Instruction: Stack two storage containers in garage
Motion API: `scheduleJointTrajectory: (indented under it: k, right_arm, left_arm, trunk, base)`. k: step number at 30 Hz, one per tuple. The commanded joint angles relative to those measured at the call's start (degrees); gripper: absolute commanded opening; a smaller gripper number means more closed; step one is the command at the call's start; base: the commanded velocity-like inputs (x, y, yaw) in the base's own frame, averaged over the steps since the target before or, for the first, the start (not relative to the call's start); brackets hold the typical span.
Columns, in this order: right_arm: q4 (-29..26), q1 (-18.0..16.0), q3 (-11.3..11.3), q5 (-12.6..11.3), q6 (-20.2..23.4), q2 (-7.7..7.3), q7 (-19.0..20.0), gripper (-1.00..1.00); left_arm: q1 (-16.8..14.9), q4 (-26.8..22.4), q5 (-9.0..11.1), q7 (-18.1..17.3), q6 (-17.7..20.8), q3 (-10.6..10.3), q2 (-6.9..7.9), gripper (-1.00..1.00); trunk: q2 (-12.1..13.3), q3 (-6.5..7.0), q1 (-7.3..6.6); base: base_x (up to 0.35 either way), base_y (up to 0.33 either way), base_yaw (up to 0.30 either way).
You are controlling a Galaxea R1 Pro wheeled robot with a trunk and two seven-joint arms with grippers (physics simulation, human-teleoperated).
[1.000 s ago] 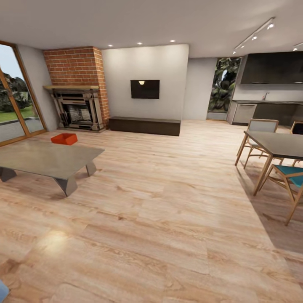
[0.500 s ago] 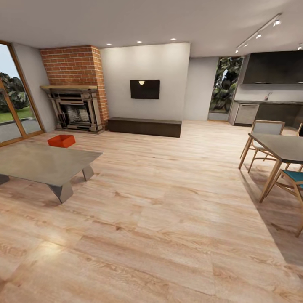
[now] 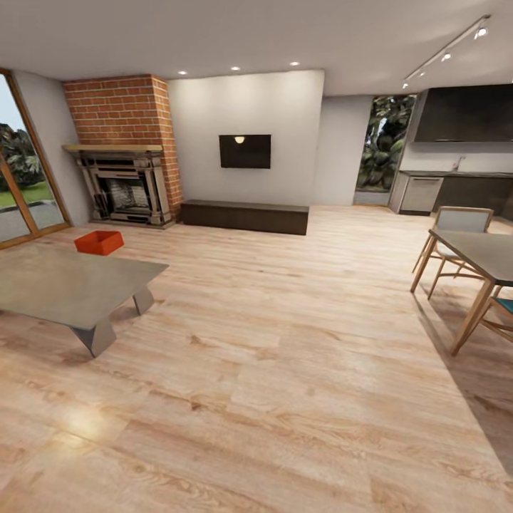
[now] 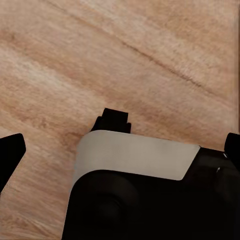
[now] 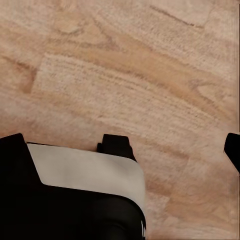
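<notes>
One orange-red bin (image 3: pixel 98 242) sits on the plank floor (image 3: pixel 285 342) of the living room, beyond the far edge of the grey coffee table (image 3: pixel 71 285) and in front of the brick fireplace (image 3: pixel 125 185). It stands upright, open top up, its long axis running roughly across the head view, a long side turned toward the table. Its walls are plain. A black TV (image 3: pixel 245 151) hangs above a dark bench (image 3: pixel 244 215).

The wrist views look down on wood planks: the left jaws (image 4: pixel 120 145) and right jaws (image 5: pixel 170 145) stand apart, holding nothing.
</notes>
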Motion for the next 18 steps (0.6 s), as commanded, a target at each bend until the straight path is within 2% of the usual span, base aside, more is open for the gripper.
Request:
scheduleJointTrajectory:
  k: [1,18]
  right_arm:
    - [0.2,-0.1,0.5,-0.5,-0.3,0.05,-0.1,1.00]
    - [0.2,0.0,0.5,-0.4,-0.3,0.14,0.1,1.00]
  left_arm:
    - [0.0,0.0,0.3,0.2,0.2,0.0,-0.01,1.00]
    - [0.0,0.0,0.3,0.2,0.2,0.0,-0.09,1.00]
  trunk:
    - [0.0,-0.05,0.03]
    - [0.0,-0.05,0.03]
  base:
    - [0.322,0.000,0.000]
    - [0.322,0.000,0.000]
